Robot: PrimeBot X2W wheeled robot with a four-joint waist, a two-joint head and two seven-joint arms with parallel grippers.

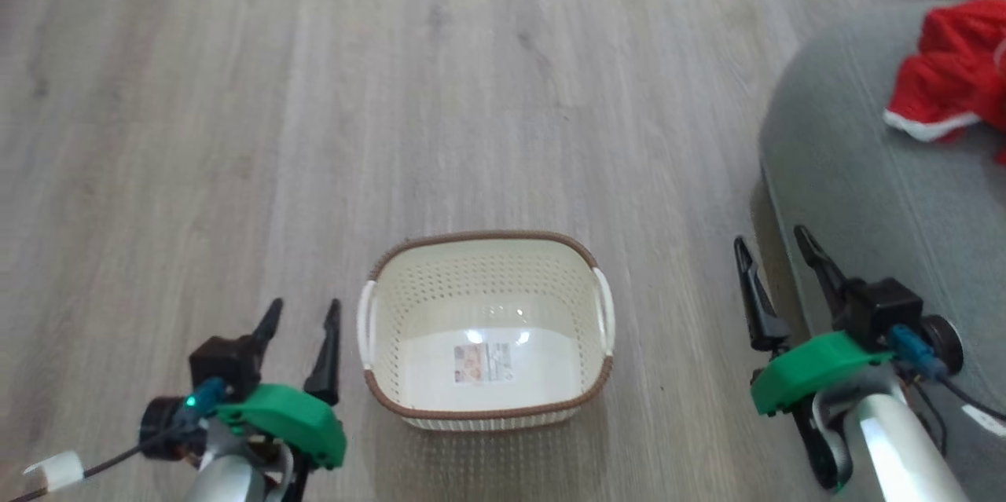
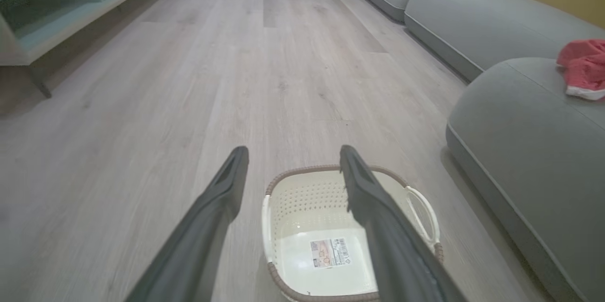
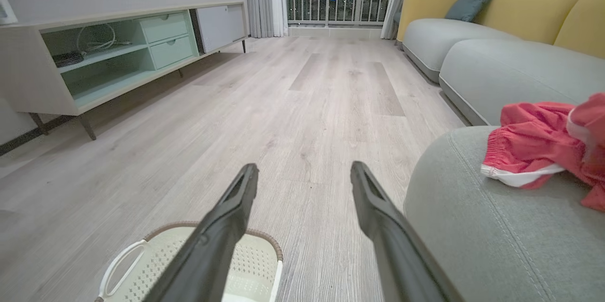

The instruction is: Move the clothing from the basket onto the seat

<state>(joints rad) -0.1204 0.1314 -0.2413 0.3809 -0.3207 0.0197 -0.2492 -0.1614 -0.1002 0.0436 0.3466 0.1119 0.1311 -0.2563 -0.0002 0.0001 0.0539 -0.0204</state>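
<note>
Jersey (image 1: 955, 70) lies on the seat (image 1: 864, 172), two o'clock from the basket (image 1: 487, 236); left gripper (image 1: 305, 303) and right gripper (image 1: 769, 236) both spread, empty.

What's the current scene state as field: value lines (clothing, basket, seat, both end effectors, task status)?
clothing: red with white trim, bunched up, lying on the seat
basket: upright on the floor, no clothing in it, sticker on its bottom
seat: grey-green, right of the basket, rounded corner toward it
left end effector: open, holding nothing, left of the basket
right end effector: open, holding nothing, at the seat's edge
task status: looks not yet done
</note>
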